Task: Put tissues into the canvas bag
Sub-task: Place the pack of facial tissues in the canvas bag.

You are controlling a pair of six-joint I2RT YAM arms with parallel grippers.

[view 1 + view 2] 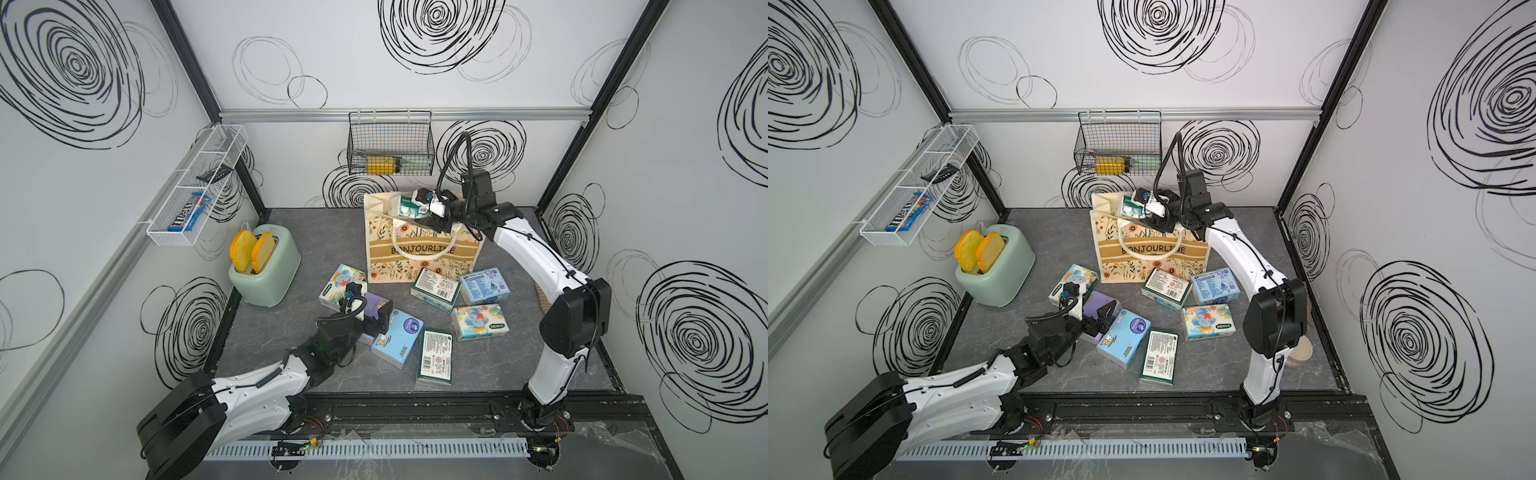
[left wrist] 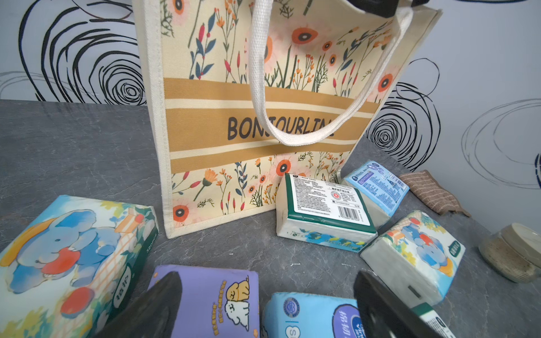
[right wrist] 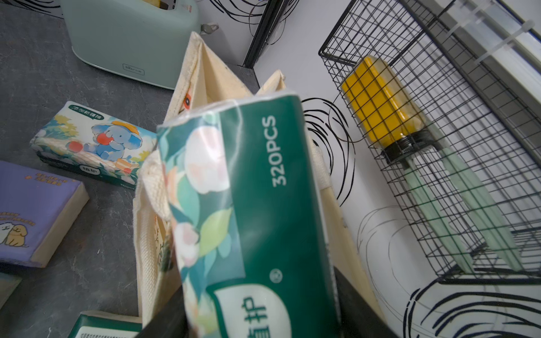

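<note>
Top views: right arm [image 1: 528, 249] outstretched, pincer [image 1: 422, 210] holding pack [image 1: 404, 210] over canvas bag [image 1: 419, 266].

Mint toaster [image 1: 270, 276] w/ toast [image 1: 243, 249], black wire basket [image 1: 419, 133] w/ yellow bottle [image 1: 379, 165], white wall rack [image 1: 166, 237]

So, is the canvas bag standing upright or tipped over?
Upright. The canvas bag stands on its base, mouth facing up, in both top views.

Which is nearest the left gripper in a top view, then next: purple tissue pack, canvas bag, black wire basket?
1. Purple tissue pack, right beneath the left gripper.
2. Canvas bag, standing farther back.
3. Black wire basket, hung at the far back.
</note>
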